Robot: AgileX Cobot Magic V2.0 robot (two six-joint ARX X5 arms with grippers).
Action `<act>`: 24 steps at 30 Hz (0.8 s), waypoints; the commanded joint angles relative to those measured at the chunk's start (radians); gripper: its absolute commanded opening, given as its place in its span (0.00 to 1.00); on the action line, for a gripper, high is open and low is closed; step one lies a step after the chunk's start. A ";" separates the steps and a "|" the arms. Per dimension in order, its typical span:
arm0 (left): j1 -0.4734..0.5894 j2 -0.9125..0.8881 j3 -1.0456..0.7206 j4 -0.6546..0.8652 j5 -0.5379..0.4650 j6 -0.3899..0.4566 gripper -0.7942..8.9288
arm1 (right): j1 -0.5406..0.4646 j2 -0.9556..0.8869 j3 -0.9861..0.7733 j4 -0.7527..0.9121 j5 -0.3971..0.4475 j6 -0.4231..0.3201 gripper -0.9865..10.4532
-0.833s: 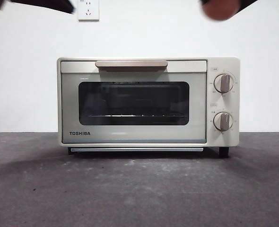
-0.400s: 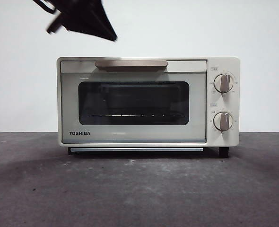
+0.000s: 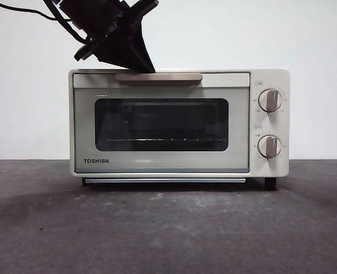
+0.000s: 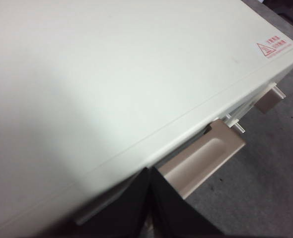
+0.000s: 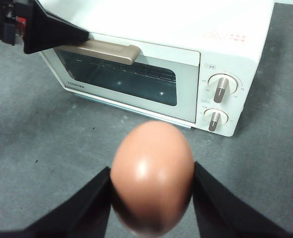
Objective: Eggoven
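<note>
Your left claw (image 3: 145,65) is down at the top front edge of the toaster oven (image 3: 179,123), tips at about the middle of the tan handle (image 3: 159,77). In the left wrist view its 2 jaws sit pressed together, nothing between them, over the middle part of the handle. The oven door is closed, dark glass (image 3: 161,124) facing you, and the 2 knobs (image 3: 270,100) are stacked on the right side. Your right claw (image 5: 151,188) is clamped on the orange-brown egg (image 5: 152,176), 1 jaw on each side, held up in the air well out in front of the oven, above the grey desk (image 3: 168,228). It doesn't show in the front view at all.
</note>
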 commanded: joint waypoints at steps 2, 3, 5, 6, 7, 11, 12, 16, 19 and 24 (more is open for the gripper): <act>-0.014 0.041 0.019 -0.005 -0.014 0.029 0.09 | 0.010 0.006 0.014 0.006 0.005 -0.011 0.09; -0.017 0.043 0.019 -0.008 -0.014 0.029 0.09 | 0.010 0.006 0.014 0.006 0.005 -0.012 0.09; -0.028 0.044 0.019 -0.027 -0.014 0.032 0.09 | 0.010 0.007 0.014 0.007 0.004 -0.012 0.09; -0.036 0.044 0.019 -0.041 -0.014 0.042 0.09 | 0.010 0.007 0.014 0.007 0.005 -0.012 0.09; -0.043 0.044 0.019 -0.055 -0.014 0.047 0.09 | 0.010 0.007 0.014 0.008 0.005 -0.012 0.09; -0.085 0.044 0.019 -0.120 -0.014 0.052 0.09 | 0.010 0.008 0.014 0.016 0.005 -0.013 0.09; -0.098 0.044 0.019 -0.139 -0.014 0.053 0.09 | 0.010 0.008 0.014 0.021 0.005 -0.015 0.09; -0.151 0.044 0.019 -0.215 -0.014 0.052 0.09 | 0.010 0.008 0.014 0.027 0.005 -0.019 0.09; -0.191 0.044 0.019 -0.270 -0.014 0.051 0.09 | 0.010 0.008 0.014 0.031 0.005 -0.020 0.09; -0.256 0.033 0.019 -0.349 -0.014 0.043 0.09 | 0.010 0.014 0.014 0.042 0.005 -0.020 0.09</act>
